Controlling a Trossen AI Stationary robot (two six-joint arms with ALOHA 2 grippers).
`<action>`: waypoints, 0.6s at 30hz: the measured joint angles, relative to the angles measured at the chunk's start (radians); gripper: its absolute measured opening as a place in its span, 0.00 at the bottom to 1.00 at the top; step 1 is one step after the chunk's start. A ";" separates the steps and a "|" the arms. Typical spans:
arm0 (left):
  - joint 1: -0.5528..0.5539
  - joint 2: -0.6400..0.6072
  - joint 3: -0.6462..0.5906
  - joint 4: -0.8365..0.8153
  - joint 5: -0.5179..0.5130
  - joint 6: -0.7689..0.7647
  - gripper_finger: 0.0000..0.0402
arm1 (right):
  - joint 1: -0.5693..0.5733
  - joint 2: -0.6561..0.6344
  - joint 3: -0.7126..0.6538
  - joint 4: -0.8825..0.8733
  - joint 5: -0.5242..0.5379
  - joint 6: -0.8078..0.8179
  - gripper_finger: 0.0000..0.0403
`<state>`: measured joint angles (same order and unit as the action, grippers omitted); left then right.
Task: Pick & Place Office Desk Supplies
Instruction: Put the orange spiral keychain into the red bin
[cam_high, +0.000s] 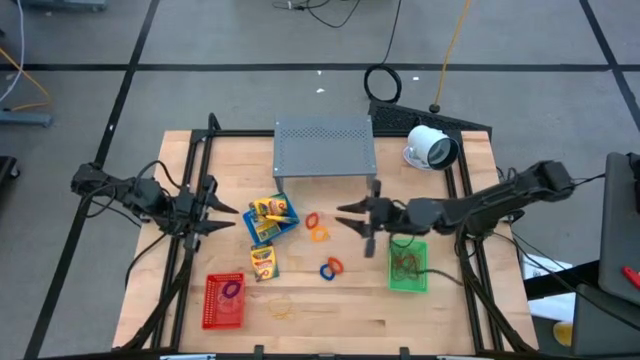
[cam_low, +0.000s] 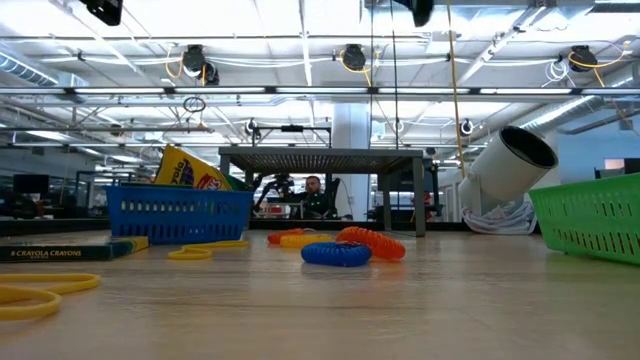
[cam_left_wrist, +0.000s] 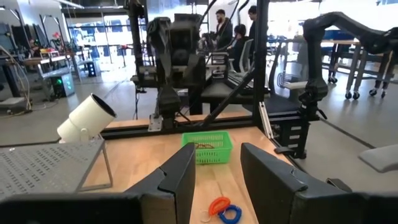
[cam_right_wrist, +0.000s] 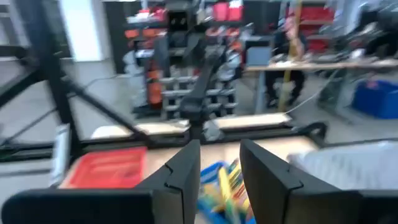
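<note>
A blue basket (cam_high: 282, 222) left of the table's centre holds a tilted yellow crayon pack (cam_high: 270, 212). A second crayon pack (cam_high: 263, 260) lies flat nearer the front. The red basket (cam_high: 224, 300) at the front left holds a purple band. The green basket (cam_high: 408, 266) on the right holds reddish-brown bands. Orange bands (cam_high: 318, 228), a blue and orange pair (cam_high: 330, 268) and a yellow band (cam_high: 283, 308) lie on the wood. My left gripper (cam_high: 232, 216) hovers open left of the blue basket. My right gripper (cam_high: 342, 215) hovers open right of the orange bands. Both are empty.
The grey perforated stand (cam_high: 324, 148) sits at the table's far middle, with a white round device (cam_high: 430, 148) to its right. Black frame rails (cam_high: 190, 170) run along both table sides. Bare wood lies along the front edge between the red and green baskets.
</note>
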<state>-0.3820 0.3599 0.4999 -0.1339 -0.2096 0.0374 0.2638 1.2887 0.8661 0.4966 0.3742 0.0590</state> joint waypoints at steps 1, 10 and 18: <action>0.000 0.004 0.000 0.008 0.000 0.006 0.34 | 0.000 -0.018 -0.023 -0.004 -0.033 0.013 0.25; 0.000 0.061 0.000 -0.001 -0.105 -0.029 0.34 | -0.003 -0.049 -0.053 -0.223 -0.260 0.088 0.25; 0.000 0.136 0.000 0.055 -0.134 -0.046 0.34 | -0.015 -0.035 -0.040 -0.475 -0.405 0.194 0.25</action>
<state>-0.3820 0.4960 0.5003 -0.0784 -0.3431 -0.0088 0.2489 1.2540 0.8260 0.0219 -0.0306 0.2528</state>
